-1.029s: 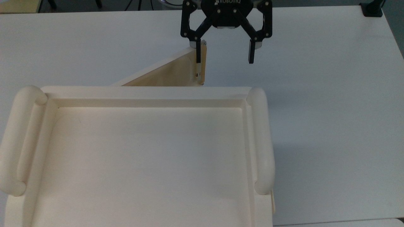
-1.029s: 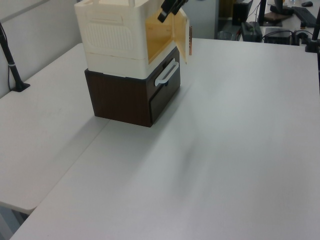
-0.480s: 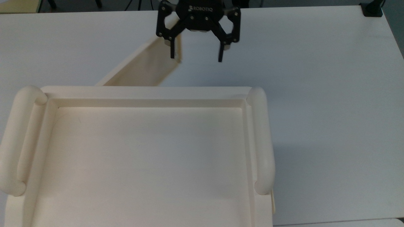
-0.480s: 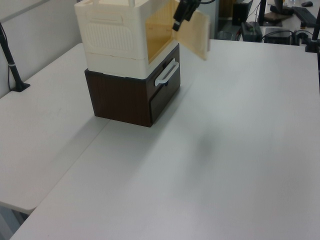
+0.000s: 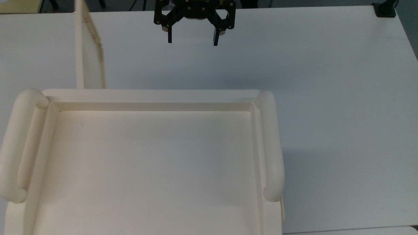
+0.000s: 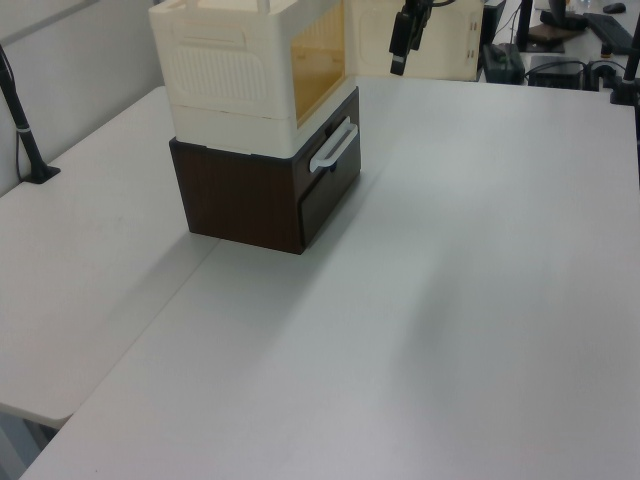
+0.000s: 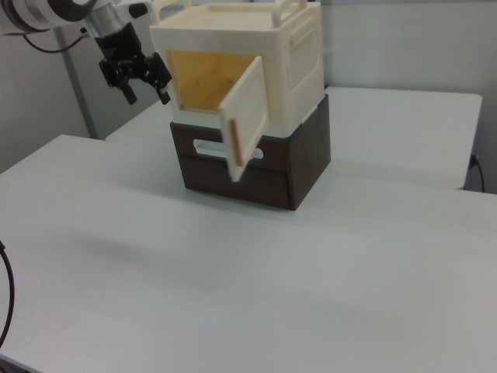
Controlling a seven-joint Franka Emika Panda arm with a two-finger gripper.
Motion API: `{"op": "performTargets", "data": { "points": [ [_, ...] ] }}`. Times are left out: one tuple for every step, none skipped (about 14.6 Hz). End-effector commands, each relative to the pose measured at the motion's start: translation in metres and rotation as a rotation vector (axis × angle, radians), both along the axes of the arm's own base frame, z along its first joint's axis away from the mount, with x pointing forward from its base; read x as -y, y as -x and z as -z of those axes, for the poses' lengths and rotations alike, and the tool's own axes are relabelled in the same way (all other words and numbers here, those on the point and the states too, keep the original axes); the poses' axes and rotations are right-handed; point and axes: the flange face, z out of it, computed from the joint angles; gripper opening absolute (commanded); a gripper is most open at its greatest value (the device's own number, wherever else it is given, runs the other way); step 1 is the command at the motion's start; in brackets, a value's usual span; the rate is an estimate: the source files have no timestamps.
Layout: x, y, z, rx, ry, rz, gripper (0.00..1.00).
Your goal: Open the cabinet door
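hanging wide open, cabinet door (image 7: 245,119) (gripper (image 5: 192,40) apart, fingers spread).

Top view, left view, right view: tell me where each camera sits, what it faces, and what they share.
Top view: high above the cabinet, looking straight down at its tray top; the gripper, jaws open, at the upper edge.
Left view: raised off the table, facing the cabinet's side and open front; the gripper hangs by the cabinet door.
Right view: in front of the cabinet, facing its opening; the arm enters from the right view's left.
All three share the swung-open cabinet door.
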Motion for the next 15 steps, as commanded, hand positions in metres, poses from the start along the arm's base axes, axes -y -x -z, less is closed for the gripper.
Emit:
{"op": "performTargets", "data": {
  "points": [
    [0.016, 0.018, 0.019, -0.102, 0.004, -0.003, 1.0],
    [0.024, 0.023, 0.026, -0.122, 0.006, 0.007, 1.0],
    [0.031, 0.029, 0.028, -0.132, 0.007, 0.017, 1.0],
    [0.038, 0.034, 0.032, -0.145, 0.006, 0.027, 1.0],
    [0.049, 0.041, 0.035, -0.157, 0.004, 0.043, 1.0],
    [0.057, 0.045, 0.036, -0.164, -0.003, 0.058, 1.0],
    [0.06, 0.049, 0.037, -0.17, -0.012, 0.063, 1.0],
    [0.063, 0.053, 0.039, -0.178, -0.033, 0.07, 1.0],
    [0.069, 0.054, 0.04, -0.184, -0.049, 0.081, 1.0],
    [0.071, 0.056, 0.037, -0.18, -0.053, 0.084, 1.0],
    [0.07, 0.058, 0.037, -0.183, -0.054, 0.084, 1.0],
    [0.07, 0.059, 0.04, -0.195, -0.051, 0.084, 1.0],
    [0.072, 0.06, 0.04, -0.199, -0.059, 0.088, 1.0],
    [0.071, 0.061, 0.039, -0.197, -0.071, 0.089, 1.0],
    [0.073, 0.061, 0.038, -0.199, -0.079, 0.093, 1.0]
  ]
}}
